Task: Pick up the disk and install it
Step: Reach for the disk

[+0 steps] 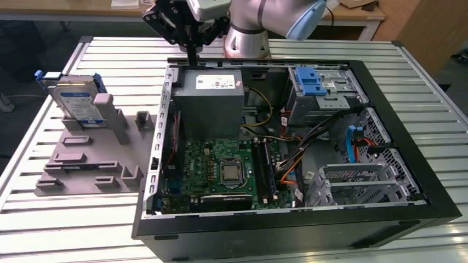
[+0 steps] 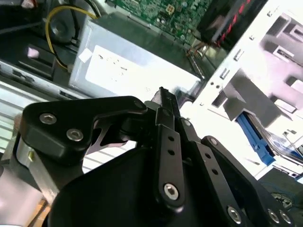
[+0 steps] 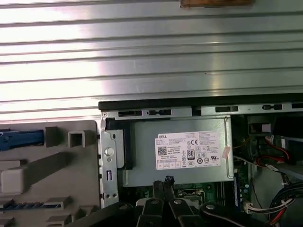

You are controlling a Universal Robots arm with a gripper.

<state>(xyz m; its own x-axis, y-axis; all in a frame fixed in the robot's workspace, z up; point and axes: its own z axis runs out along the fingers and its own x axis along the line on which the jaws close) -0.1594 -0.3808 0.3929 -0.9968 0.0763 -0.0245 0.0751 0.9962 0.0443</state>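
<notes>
Gripper, exterior view: gripper (image 1: pixel 192 59) hangs above the far rim of the computer case (image 1: pixel 409 181), its fingers pressed together with nothing between them.
Disk, exterior view: disk (image 1: pixel 75 101) stands upright in a grey fixture (image 1: pixel 87 164) outside the case, on the exterior view's left, well apart from the gripper.
Case contents, exterior view: grey box (image 1: pixel 212 107) with white sticker; green board (image 1: pixel 223 170); silver cage (image 1: pixel 321 90) with blue latch.
Step in hand (judged): reach for the disk. The fingers must part before they straddle it. A hold on the blue frame edges, not the label face, looks safest, followed by a straight lift so the fixture does not tip.
Second wrist view: fingers (image 2: pixel 163 101) meet tip to tip near the grey box (image 2: pixel 137 66). The disk (image 2: pixel 270 142) lies outside the case wall.
First wrist view: fingers (image 3: pixel 166 182) are closed over the grey box (image 3: pixel 180 151). The fixture (image 3: pixel 47 175) sits just beside the case rim (image 3: pixel 189 103), with the blue edge of the disk (image 3: pixel 21 138) in it.
</notes>
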